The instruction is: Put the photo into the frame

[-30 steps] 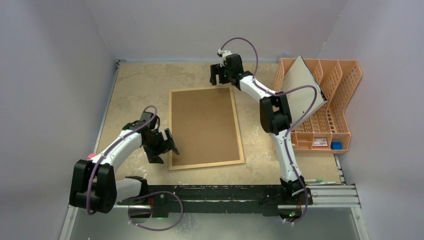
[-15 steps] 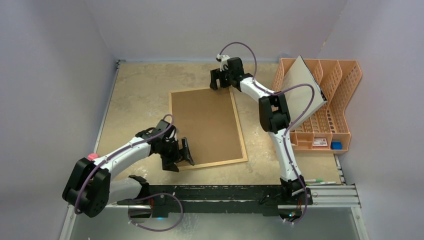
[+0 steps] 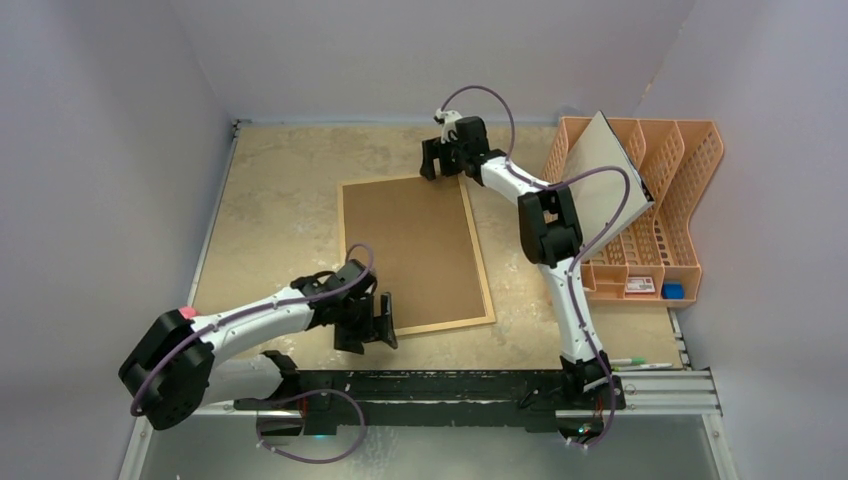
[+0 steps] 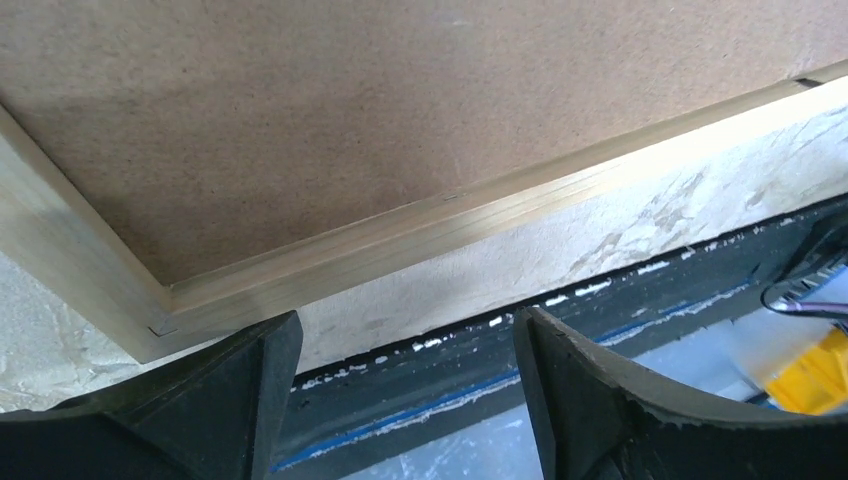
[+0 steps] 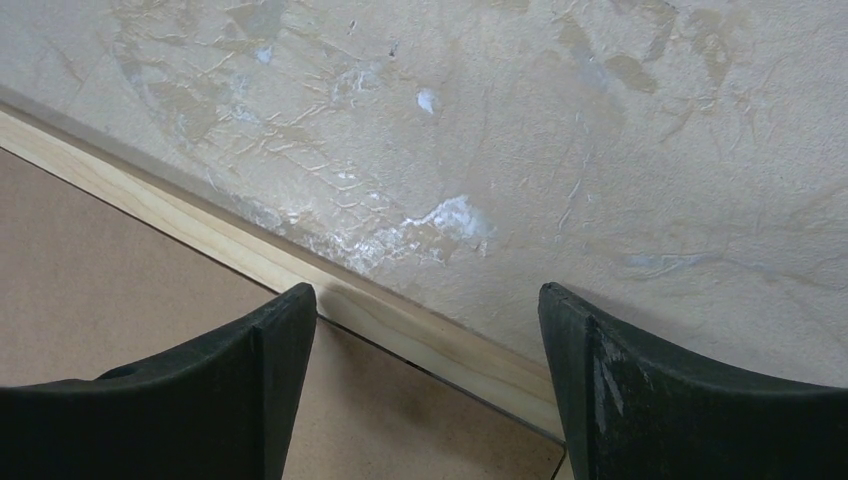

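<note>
The frame (image 3: 411, 254) lies flat on the table with its brown fibreboard back up, edged in light wood. My left gripper (image 3: 377, 322) is open at the frame's near edge, close to its near left corner; the left wrist view shows that wooden edge (image 4: 420, 228) just beyond my fingers (image 4: 240, 390). My right gripper (image 3: 440, 160) is open over the frame's far right corner; the right wrist view shows the far wooden rail (image 5: 400, 325) between my fingers (image 5: 270, 370). The cat photo is not in view.
An orange plastic file rack (image 3: 660, 200) stands at the right with a grey-white board (image 3: 600, 175) leaning in it. The black rail (image 3: 450, 385) runs along the table's near edge. A pen (image 3: 640, 364) lies at the near right.
My left gripper has swung right and nearer, from the frame's left edge round to its near edge. The frame has turned slightly. The right gripper has barely shifted.
</note>
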Controlling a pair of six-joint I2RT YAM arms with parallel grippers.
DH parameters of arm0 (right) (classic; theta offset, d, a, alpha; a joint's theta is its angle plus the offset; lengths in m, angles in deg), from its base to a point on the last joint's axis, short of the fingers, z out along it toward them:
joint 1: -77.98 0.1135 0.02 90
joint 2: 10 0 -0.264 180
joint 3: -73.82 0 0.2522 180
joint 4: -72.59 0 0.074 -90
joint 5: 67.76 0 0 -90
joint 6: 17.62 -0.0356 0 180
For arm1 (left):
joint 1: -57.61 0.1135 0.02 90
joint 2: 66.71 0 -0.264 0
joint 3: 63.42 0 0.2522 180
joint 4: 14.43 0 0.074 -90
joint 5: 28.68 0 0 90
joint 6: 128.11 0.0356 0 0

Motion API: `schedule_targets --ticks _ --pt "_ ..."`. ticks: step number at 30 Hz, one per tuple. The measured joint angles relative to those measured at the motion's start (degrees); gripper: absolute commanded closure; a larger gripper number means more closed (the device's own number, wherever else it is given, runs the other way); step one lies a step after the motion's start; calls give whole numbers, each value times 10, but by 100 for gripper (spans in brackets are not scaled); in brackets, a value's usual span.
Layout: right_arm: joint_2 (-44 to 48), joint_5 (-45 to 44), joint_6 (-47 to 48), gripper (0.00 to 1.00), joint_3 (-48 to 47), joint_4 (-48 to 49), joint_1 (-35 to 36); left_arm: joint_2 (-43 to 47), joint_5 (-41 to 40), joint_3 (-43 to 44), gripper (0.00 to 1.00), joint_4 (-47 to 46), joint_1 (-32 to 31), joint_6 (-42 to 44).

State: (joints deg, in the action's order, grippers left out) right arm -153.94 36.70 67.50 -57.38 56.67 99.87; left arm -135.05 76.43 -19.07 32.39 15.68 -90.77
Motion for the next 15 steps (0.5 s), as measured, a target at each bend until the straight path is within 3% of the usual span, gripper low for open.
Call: schedule_targets --ticks 10,15 --pt "40 21 -32 24 76 36 -24 29 -156 2 16 11 -21 -52" --pt "90 63 -70 26 156 42 -61 30 -173 6 15 11 76 -28"
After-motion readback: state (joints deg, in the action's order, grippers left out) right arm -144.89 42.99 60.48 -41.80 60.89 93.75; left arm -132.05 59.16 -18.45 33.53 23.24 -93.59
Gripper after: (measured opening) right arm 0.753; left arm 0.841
